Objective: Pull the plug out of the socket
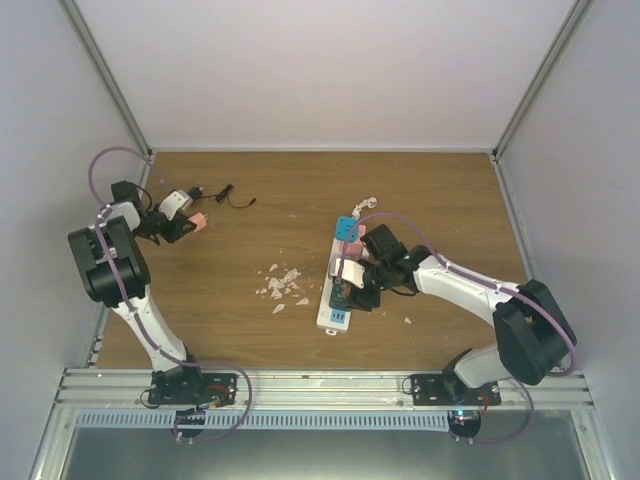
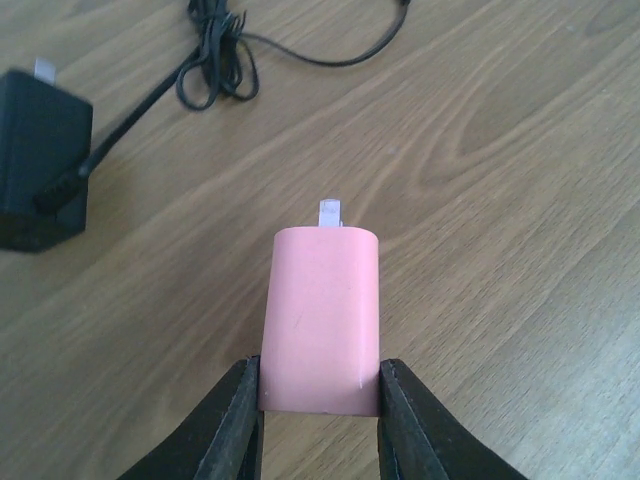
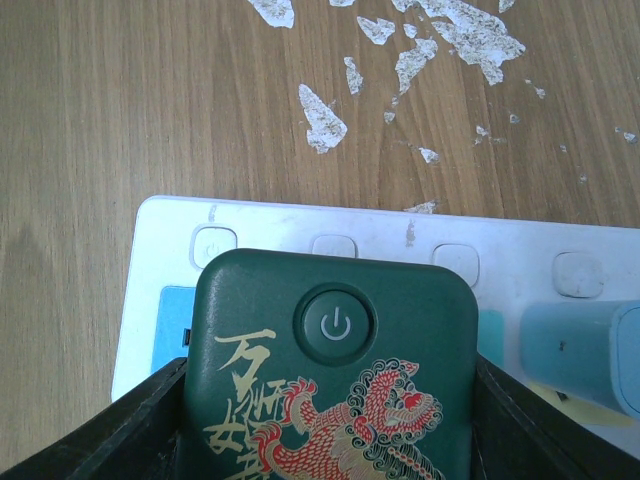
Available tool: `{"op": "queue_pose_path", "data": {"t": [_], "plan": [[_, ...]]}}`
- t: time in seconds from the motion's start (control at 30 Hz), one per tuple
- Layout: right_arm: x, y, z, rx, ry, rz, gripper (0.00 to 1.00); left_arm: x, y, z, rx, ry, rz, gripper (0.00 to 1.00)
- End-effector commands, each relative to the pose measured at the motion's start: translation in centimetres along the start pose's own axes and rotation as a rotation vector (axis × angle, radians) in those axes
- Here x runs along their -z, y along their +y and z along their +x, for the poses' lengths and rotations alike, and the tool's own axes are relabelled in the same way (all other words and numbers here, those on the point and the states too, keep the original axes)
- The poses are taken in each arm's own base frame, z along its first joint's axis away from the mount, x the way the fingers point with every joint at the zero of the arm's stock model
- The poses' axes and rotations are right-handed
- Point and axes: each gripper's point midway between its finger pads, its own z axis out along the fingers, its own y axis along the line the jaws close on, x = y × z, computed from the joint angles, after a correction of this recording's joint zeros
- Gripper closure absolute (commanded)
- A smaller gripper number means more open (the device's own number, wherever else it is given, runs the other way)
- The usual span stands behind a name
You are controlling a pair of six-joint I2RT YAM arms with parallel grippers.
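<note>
Socket (image 1: 330, 318), the long white strip, lies right of centre on the counter (image 1: 300, 190), and we have our right hand (image 3: 335, 440) closed on a dark green plug (image 3: 335, 330) with a power button and dragon print that sits on its face. Just beside it on the strip we see a light-blue plug (image 3: 580, 350). White flakes (image 3: 325, 118) litter the wood near the strip. Well apart, at the far left, our left hand (image 2: 320, 410) pinches a pink plug (image 2: 322, 315), its prong pointing away, near a black adapter (image 2: 40, 170) and its tangled cable (image 2: 215, 60)
</note>
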Motion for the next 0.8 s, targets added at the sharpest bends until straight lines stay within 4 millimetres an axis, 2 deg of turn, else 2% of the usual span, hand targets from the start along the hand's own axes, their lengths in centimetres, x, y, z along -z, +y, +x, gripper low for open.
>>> {"op": "queue_pose_path", "data": {"t": [0.0, 0.2, 0.63, 0.73, 0.77], "plan": [[-0.1, 1.5, 2.0, -0.054, 0.082, -0.061, 0.85, 0.3, 0.4, 0.4, 0.112, -0.034, 0.055, 0.85], [-0.1, 1.5, 1.9, -0.052, 0.075, -0.064, 0.85, 1.0, 2.4, 1.1, 0.231, -0.082, 0.077, 0.84], [0.0, 1.5, 1.7, -0.050, 0.070, -0.069, 0.85, 0.6, 2.8, 2.1, 0.424, -0.128, 0.229, 0.79], [0.0, 1.6, 1.7, -0.049, 0.071, -0.069, 0.85, 0.5, 3.3, 2.5, 0.449, -0.124, 0.218, 0.75], [0.0, 1.5, 1.7, -0.048, 0.069, -0.067, 0.85, 0.4, 3.6, 2.7, 0.458, -0.119, 0.206, 0.70]]}}
